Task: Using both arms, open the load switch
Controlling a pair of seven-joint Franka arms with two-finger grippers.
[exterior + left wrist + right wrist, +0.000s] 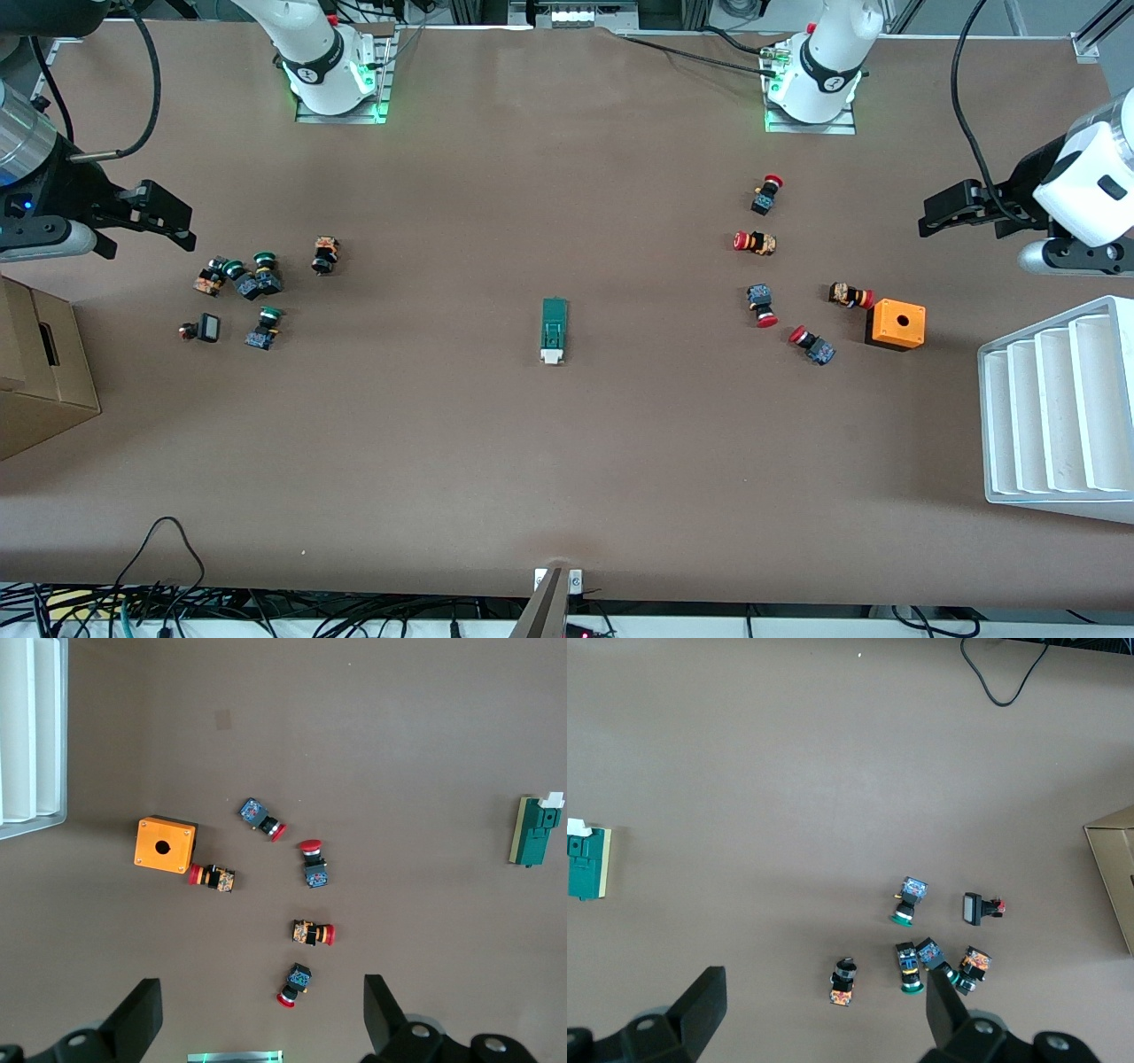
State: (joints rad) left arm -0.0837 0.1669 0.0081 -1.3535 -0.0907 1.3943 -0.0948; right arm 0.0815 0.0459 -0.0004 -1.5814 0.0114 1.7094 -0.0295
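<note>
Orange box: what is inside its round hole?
The orange box shows one round hole on its top face; inside looks only dark in the front and left wrist views. Nothing sticks out of it, and its interior stays hidden.

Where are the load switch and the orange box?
load switch [555, 330]: front view, ribbed centre of the green body.
orange box [897, 324]: front view, top face beside its hole.

Dark-green load switch [555, 329], white end
</note>
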